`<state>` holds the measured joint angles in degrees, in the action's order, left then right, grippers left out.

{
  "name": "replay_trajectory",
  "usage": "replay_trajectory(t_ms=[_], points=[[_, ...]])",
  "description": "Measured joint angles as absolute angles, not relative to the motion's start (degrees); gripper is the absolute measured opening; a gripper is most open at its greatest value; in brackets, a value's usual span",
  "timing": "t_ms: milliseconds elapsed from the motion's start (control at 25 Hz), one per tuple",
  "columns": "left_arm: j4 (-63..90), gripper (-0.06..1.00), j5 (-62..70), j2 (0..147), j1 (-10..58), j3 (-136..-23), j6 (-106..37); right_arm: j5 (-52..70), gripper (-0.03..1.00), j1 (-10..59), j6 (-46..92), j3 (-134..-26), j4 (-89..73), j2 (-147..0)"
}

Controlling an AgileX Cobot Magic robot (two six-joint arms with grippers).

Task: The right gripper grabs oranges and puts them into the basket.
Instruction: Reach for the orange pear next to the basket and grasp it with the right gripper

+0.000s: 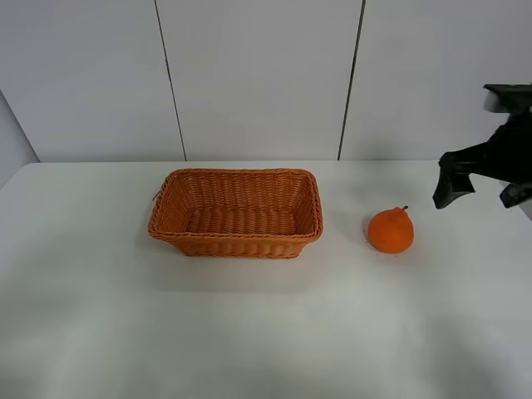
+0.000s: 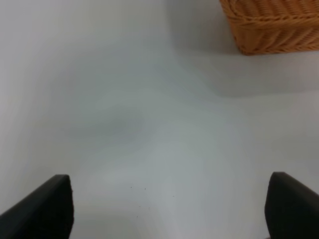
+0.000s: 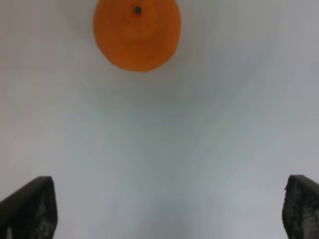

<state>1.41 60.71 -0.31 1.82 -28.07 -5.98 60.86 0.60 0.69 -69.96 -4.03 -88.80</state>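
One orange (image 1: 391,229) with a knob-like neck and dark stem sits on the white table, to the right of the wicker basket (image 1: 235,213). The basket holds nothing. My right gripper (image 1: 484,193) hovers above the table at the far right, right of the orange and apart from it, with its fingers spread. In the right wrist view the orange (image 3: 136,34) lies ahead of the open gripper (image 3: 169,211), well beyond the fingertips. My left gripper (image 2: 167,206) is open over bare table, with a corner of the basket (image 2: 271,25) ahead of it. It is out of the exterior high view.
The white table (image 1: 249,324) runs to a panelled white wall at the back. The table's right edge lies near my right arm.
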Motion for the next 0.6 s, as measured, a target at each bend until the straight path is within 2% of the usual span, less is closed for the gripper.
replay_trajectory(t_ms=[320,600], points=[[1.41,0.88,60.71,-0.31,1.82,-28.07,-5.98,62.32,0.69,4.08,0.87,-85.9,-3.92,-108.2],[1.41,0.88,60.71,-0.31,1.82,-28.07,-5.98,58.87,0.69,5.24,0.92,-88.0,-4.15,-114.52]])
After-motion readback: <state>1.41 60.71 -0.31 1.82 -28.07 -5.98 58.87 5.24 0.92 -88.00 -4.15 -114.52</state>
